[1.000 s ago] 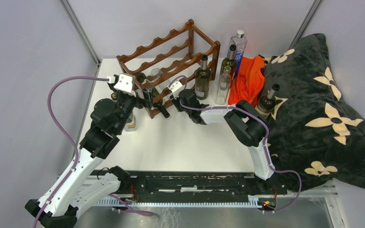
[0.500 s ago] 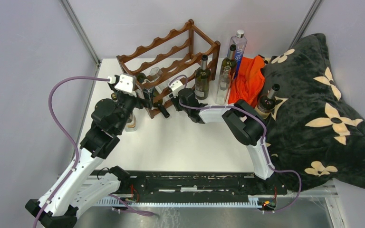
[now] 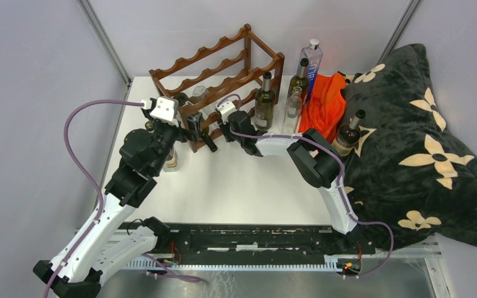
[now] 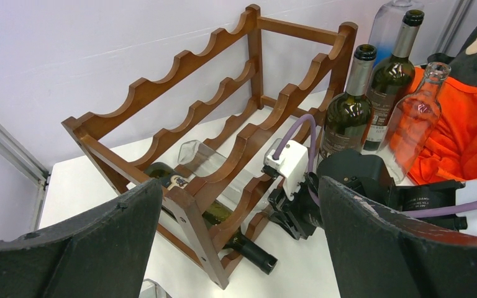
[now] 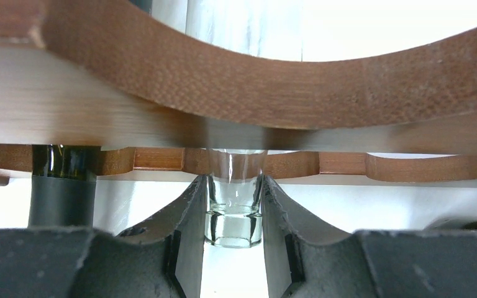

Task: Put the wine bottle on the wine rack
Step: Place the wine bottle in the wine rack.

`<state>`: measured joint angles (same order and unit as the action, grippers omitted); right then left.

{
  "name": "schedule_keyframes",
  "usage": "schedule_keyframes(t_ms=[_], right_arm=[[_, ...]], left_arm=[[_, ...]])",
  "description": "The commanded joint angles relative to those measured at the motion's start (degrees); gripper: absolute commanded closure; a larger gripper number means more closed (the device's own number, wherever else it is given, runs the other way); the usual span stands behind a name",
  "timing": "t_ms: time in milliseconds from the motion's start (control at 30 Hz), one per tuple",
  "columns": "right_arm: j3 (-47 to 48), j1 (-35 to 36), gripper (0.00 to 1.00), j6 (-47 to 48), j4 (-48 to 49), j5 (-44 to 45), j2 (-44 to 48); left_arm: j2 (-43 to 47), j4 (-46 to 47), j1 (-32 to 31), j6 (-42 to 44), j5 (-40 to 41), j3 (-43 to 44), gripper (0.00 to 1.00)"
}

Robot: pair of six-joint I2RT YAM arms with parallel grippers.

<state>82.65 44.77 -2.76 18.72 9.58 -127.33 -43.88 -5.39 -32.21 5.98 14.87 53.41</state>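
Two arms work at the wine rack (image 3: 223,65), which stands at the back of the white table (image 3: 242,186), upper centre of the top view. Right gripper (image 5: 233,186) is clamped on the neck of the clear glass wine bottle (image 5: 233,220). The neck passes under a scalloped front rail and the body lies inside the frame. It rests in the bottom tier. Dark bottle (image 4: 248,248) lies in the bottom tier beside it, on its left in the right wrist view, neck poking out the front. Left gripper (image 4: 239,186) hangs in front of the rack, jaws wide apart, holding nothing. More upright bottles (image 3: 264,105) stand right of the rack, next to an orange cloth (image 3: 326,102) and a black flowered blanket (image 3: 410,143).
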Motion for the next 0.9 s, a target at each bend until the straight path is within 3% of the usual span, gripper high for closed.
schedule_keyframes(t_ms=[0,133,367,700,867], right_arm=[[2.6,0.0,0.88,-1.2,-1.7,-4.2,-1.2],[2.5,-0.6,0.85,-3.0,-2.2,-8.2,-0.7],[6.6,-0.8,0.61,-1.4,-4.4,-9.4,-1.3],[5.4,-0.8,0.4,0.7,-8.2,-8.8,1.0],[5.3,-1.0,0.39,1.1,-9.5,-6.4,1.9]], left_arm=[[0.2,3.4,0.3,2.2,-0.5,0.3,0.0],[0.3,3.4,0.3,2.2,-0.5,0.3,0.0],[0.3,3.4,0.3,2.3,-0.5,0.3,0.0],[0.4,3.4,0.3,2.2,-0.9,0.4,0.0],[0.5,3.4,0.3,2.1,-0.9,0.4,0.0]])
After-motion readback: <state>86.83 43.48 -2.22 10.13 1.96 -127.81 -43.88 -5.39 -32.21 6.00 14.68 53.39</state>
